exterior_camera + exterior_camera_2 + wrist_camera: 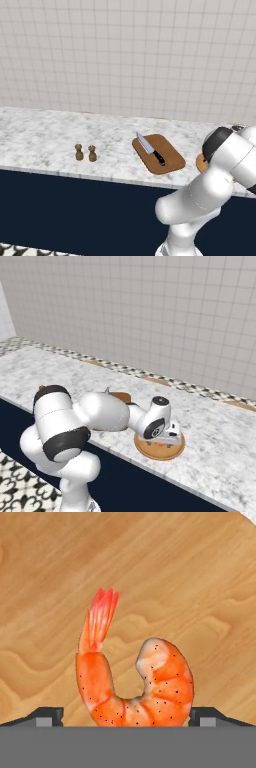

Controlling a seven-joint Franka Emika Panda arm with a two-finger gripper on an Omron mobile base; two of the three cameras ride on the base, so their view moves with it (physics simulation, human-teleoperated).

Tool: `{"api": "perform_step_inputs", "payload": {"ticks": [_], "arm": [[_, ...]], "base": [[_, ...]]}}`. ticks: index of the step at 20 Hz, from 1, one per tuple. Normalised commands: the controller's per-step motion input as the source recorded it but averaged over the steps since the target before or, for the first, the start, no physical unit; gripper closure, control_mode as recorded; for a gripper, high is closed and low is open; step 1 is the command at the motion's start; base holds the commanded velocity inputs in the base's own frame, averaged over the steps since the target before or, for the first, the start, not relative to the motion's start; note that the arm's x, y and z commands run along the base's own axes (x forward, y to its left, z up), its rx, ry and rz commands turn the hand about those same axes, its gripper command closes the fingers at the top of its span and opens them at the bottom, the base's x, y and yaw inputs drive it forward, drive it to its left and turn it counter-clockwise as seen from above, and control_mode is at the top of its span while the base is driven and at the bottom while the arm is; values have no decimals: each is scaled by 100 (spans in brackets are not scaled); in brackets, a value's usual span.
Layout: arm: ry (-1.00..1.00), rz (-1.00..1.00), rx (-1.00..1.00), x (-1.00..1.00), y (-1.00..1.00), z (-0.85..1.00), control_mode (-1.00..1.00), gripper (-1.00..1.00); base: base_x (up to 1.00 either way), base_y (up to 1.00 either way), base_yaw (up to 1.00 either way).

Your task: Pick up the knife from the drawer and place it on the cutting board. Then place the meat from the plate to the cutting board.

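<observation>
The knife lies diagonally on the brown cutting board, silver blade toward the wall and black handle toward the front. Just right of the board, the orange-tan plate sits near the counter's front edge. My gripper is down on the plate, pointing at its surface. In the hand view the meat, a curled orange-red shrimp-like piece, lies on the plate between my two fingertips. The jaws stand wide apart on either side of it, so the gripper is open. The drawer is out of view.
Two small brown shakers stand on the marble counter left of the board. A navy cabinet front runs below the counter edge. A tiled wall backs the counter. My arm hides part of the plate and of the board.
</observation>
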Motion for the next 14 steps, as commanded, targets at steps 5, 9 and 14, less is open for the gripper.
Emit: {"api": "perform_step_inputs", "payload": {"ticks": [5, 9, 14], "arm": [[0, 0, 0, 13, 0, -4, -100, -100], [0, 0, 0, 12, 0, -3, -100, -100], [0, 0, 0, 10, 0, -8, -100, 100]], "base": [[0, 0, 0], [0, 0, 0], [0, 0, 0]]}}
